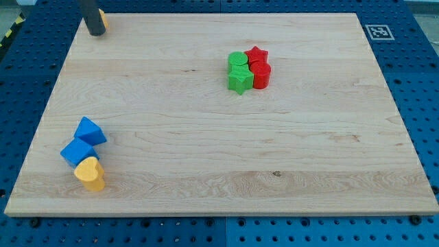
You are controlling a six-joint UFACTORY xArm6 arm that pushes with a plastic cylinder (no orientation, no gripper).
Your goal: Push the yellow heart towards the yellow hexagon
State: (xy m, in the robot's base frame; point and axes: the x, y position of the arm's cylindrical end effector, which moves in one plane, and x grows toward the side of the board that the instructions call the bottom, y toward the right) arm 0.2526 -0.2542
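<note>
Moving at the board's (206,158) top-left corner, my tip (95,33) is seen against a partly hidden yellow block (102,16). No pincer is fitted; nothing is held. The yellow heart (90,173) touches a blue block (77,152) at the view's bottom left.

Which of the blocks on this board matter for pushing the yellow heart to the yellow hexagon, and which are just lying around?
For the job:
yellow heart, bottom left
my tip, top left, with a yellow block behind it, likely the hexagon, mostly hidden

Lying about:
blue triangle and blue cube, beside the heart
green cylinder, green star, red star, red cylinder, clustered
</note>
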